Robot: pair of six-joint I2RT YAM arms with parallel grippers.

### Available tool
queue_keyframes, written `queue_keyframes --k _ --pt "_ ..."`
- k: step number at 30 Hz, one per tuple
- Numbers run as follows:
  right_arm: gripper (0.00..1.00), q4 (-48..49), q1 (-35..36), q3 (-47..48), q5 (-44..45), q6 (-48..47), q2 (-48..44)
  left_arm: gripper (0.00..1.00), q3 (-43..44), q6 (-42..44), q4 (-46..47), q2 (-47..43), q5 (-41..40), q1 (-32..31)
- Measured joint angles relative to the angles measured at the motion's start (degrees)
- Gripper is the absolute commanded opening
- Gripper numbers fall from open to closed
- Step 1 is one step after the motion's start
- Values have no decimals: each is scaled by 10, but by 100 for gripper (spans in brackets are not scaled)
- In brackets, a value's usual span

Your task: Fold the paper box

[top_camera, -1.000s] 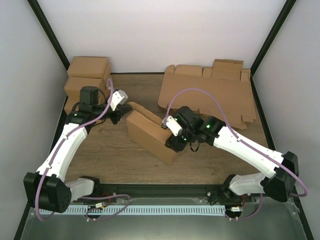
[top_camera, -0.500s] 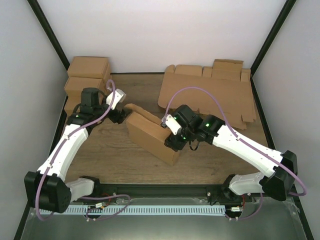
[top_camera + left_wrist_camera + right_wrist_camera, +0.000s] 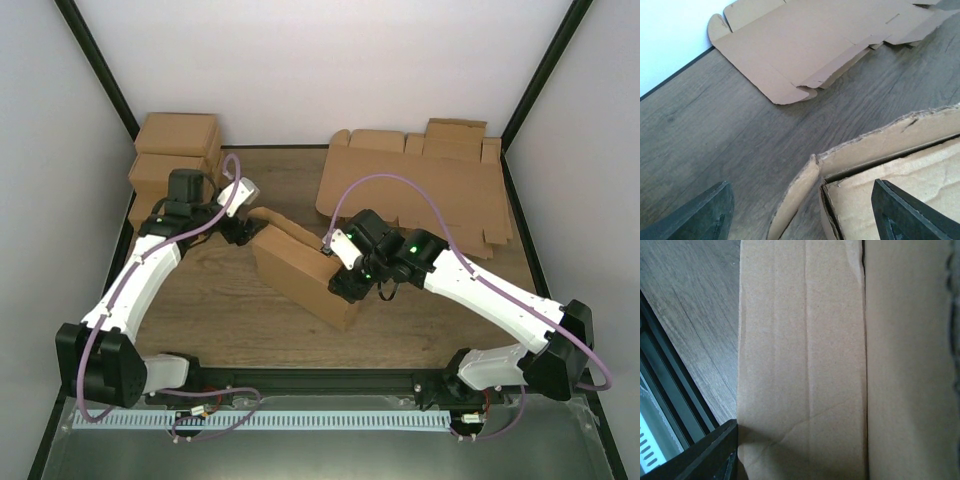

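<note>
The paper box (image 3: 300, 270) lies mid-table, partly folded into a long brown block. At its far left corner a loose curved flap (image 3: 792, 200) sticks out. My left gripper (image 3: 238, 228) hovers at that corner. In the left wrist view its gripper (image 3: 805, 220) is open, with the dark fingertips (image 3: 710, 215) set wide to either side of the flap and touching nothing. My right gripper (image 3: 345, 278) is pressed against the box's right end. In the right wrist view the box's wall (image 3: 800, 365) fills most of the frame. Only one finger (image 3: 710, 455) shows, at the cardboard's left edge.
A sheaf of flat cardboard blanks (image 3: 420, 185) lies at the back right and also shows in the left wrist view (image 3: 805, 45). Finished brown boxes (image 3: 175, 150) are stacked at the back left. The black front rail (image 3: 670, 405) runs just beside the box's near end.
My left gripper has gone from shut to wide open, letting go of the corner flap, and its arm shifted slightly. The right arm and the box have barely moved.
</note>
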Motion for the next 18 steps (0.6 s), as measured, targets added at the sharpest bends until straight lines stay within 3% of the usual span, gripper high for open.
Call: queue_keyframes --k 2,4,18 --pt "67 0 0 0 0 0 0 85 0 7 -6 1 5 0" --pt "67 0 0 0 0 0 0 99 -1 11 -5 -1 10 0" --pt "67 7 0 -4 -17 0 -4 100 -73 -62 89 -60 -28 0"
